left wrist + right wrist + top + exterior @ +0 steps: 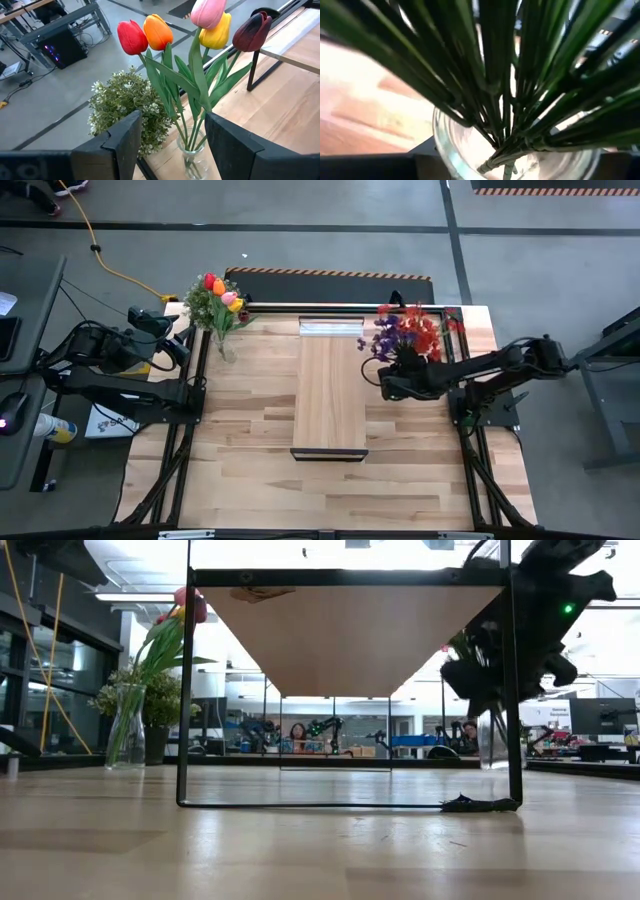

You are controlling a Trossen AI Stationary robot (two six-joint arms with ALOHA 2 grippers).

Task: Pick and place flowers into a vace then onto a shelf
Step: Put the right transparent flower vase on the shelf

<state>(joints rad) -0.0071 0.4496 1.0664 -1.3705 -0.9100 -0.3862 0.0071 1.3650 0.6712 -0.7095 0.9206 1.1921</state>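
Two vases, tulips beside potted plant, shelf between bouquets

Two vases of flowers, one shelf.

The shelf lies on the middle of the table, from the table's far edge toward its near side. To the left of the shelf, near the far left corner, a vase stands with flowers in it, and the left gripper is just left of this vase. To the right of the shelf a second bunch of flowers stands in a glass vase, and the right gripper is at this vase.
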